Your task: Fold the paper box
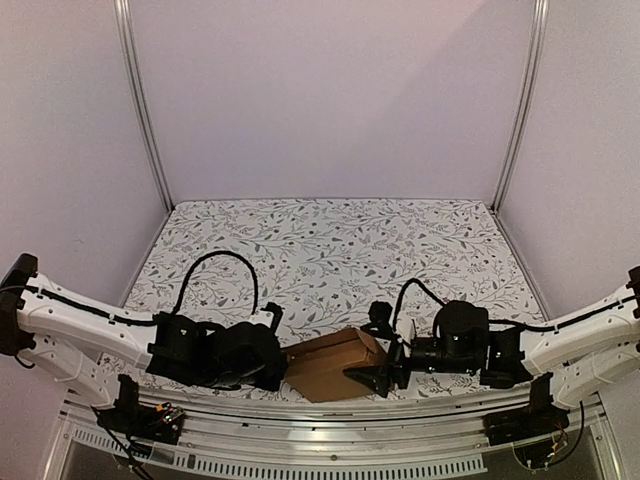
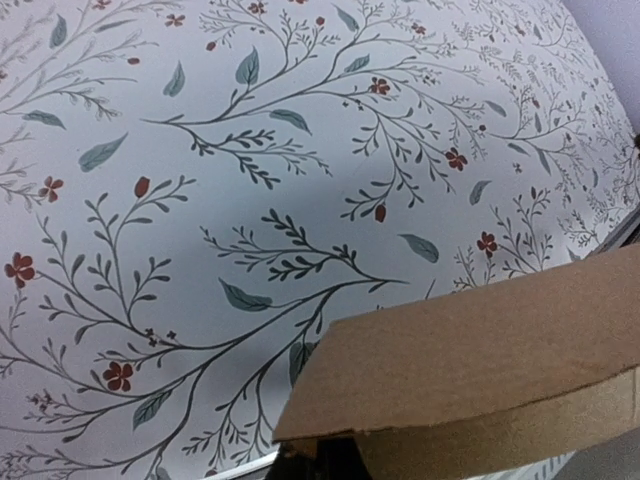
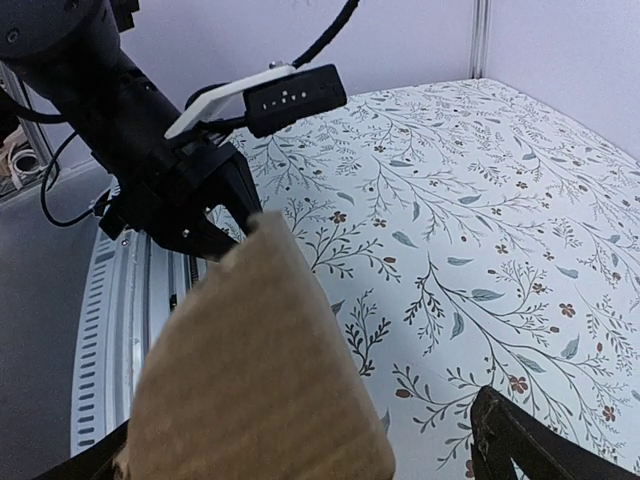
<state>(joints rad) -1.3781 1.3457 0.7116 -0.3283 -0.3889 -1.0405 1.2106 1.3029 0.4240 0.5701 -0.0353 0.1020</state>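
Observation:
The paper box (image 1: pixel 335 362) is a small brown cardboard box held between my two grippers near the table's front edge. My left gripper (image 1: pixel 278 368) is shut on its left end. In the left wrist view the cardboard (image 2: pixel 480 370) fills the lower right and hides the fingers, apart from a dark bit (image 2: pixel 335 462) beneath it. My right gripper (image 1: pixel 372 378) is open. In its wrist view the box (image 3: pixel 260 380) lies between its wide-apart fingers (image 3: pixel 510 440) without being pinched. The left gripper (image 3: pixel 195 205) shows there, holding the box's far corner.
The floral tablecloth (image 1: pixel 340 250) covers the table, with grey walls and metal posts (image 1: pixel 145 110) behind. The table's metal front rail (image 1: pixel 330 440) runs just below the box. Black cables (image 1: pixel 225 262) loop over both arms.

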